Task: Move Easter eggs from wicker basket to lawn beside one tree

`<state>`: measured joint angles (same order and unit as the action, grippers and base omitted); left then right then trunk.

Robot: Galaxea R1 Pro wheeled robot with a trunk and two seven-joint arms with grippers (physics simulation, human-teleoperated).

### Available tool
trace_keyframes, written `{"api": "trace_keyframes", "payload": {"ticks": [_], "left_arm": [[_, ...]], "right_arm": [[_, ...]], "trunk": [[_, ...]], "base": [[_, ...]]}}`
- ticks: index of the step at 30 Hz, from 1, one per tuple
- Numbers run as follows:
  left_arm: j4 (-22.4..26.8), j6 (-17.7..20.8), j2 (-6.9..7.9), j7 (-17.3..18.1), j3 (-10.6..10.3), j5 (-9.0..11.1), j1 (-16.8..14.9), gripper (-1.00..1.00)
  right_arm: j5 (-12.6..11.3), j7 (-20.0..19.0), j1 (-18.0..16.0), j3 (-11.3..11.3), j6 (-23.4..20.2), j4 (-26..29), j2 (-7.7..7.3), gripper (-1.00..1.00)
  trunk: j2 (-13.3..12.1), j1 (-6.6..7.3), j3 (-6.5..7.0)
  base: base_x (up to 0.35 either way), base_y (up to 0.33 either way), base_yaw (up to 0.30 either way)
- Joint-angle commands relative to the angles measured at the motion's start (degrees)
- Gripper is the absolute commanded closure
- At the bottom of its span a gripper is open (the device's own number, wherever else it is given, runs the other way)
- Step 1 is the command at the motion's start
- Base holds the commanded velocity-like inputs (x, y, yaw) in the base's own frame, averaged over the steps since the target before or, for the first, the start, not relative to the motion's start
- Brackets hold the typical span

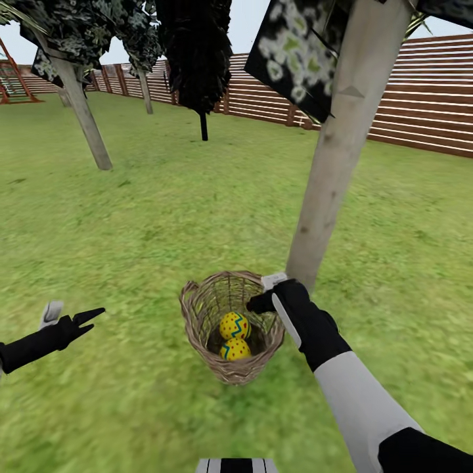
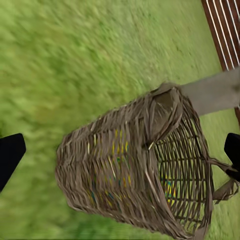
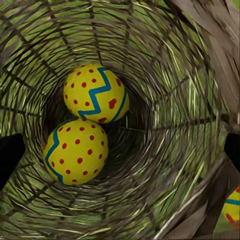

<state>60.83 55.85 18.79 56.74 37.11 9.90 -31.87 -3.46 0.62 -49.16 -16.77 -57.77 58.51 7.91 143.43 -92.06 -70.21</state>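
At far left in the head view we see the left tool [image 1: 84, 317] hovering over the lawn [image 1: 131, 217], its two fingers spread apart and holding nothing. It sits well apart from the basket [image 1: 197, 315], which stands upright on the grass at centre. Two eggs [image 1: 234, 326] lie at the bottom of the basket, one touching the other; the right wrist view shows them, upper egg [image 3: 96, 93] and lower egg [image 3: 76, 151], both yellow with red dots and a blue zigzag. A third egg [image 3: 232, 206] shows at the edge of that view, outside the weave. The right tool [image 1: 263, 292] is at the basket's right rim, over the opening; its fingers stand apart with nothing between them. Just behind it rises the trunk of the tree [image 1: 341, 144], close beside the basket.
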Motion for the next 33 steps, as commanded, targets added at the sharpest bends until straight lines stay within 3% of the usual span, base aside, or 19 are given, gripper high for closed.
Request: {"api": "trace_keyframes", "payload": {"ticks": [1,7,10,17,18,20,22,26,28,33], "left_arm": [[-0.04,0.22,0.0,0.22,0.07,-0.08,-0.03,-1.0],[-0.1,0.22,-0.11,0.21,0.01,-0.14,-0.03,-1.0],[-0.1,0.22,-0.15,0.21,-0.01,-0.23,-0.03,-1.0],[-0.1,0.22,-0.02,0.21,0.07,-0.31,-0.03,-1.0],[-0.1,0.22,0.01,0.21,0.07,-0.32,-0.03,-1.0],[-0.07,0.21,-0.04,0.21,0.02,-0.32,-0.03,-1.0],[-0.04,0.16,-0.06,0.21,0.0,-0.27,-0.03,-1.0],[-0.02,0.2,-0.07,0.21,-0.02,-0.22,-0.03,-1.0],[-0.02,0.21,-0.07,0.21,-0.02,-0.18,-0.03,-1.0],[0.0,0.25,-0.07,0.21,-0.06,-0.03,-0.03,-1.0]], "right_arm": [[-0.28,0.07,-0.05,-0.09,-0.23,-0.07,0.0,-1.0],[-0.16,-0.06,-0.07,-0.64,-0.23,0.05,0.09,-1.0],[-0.15,-0.09,-0.09,-2.6,-0.23,0.03,0.09,-1.0],[-0.16,-0.18,-0.09,-10.01,-0.23,0.0,-0.13,-1.0],[-0.15,-0.18,-0.14,-15.84,-0.23,-0.09,-0.54,-1.0],[-0.12,-0.46,-0.15,-17.79,-0.19,-0.05,-0.56,-1.0],[-0.07,-2.37,-0.15,-18.44,-0.16,-0.12,-0.65,-1.0],[1.21,-10.91,-1.02,-19.31,-0.15,-0.69,-0.78,-1.0],[1.75,-12.02,-1.93,-20.07,-0.15,-0.97,-0.78,-1.0],[2.36,-16.1,-4.94,-25.41,-0.08,-3.72,-0.81,-1.0]], "trunk": [[0.02,-0.01,-0.05],[0.02,-0.01,-0.05],[0.02,-0.01,-0.05],[0.02,-0.01,-0.05],[0.02,-0.01,-0.05],[0.02,-0.01,-0.05],[0.02,-0.01,-0.05],[0.02,-0.01,-0.05],[0.02,-0.01,-0.05],[0.02,-0.01,-0.05]], "base": [[0.239,0.186,0.0],[0.17,0.132,0.0],[0.011,0.008,0.0],[0.024,0.01,0.0],[0.228,0.178,0.0],[0.236,0.187,0.0],[0.191,0.15,0.0],[0.056,0.044,0.0],[0.011,0.009,0.0],[0.002,0.002,0.0]]}}
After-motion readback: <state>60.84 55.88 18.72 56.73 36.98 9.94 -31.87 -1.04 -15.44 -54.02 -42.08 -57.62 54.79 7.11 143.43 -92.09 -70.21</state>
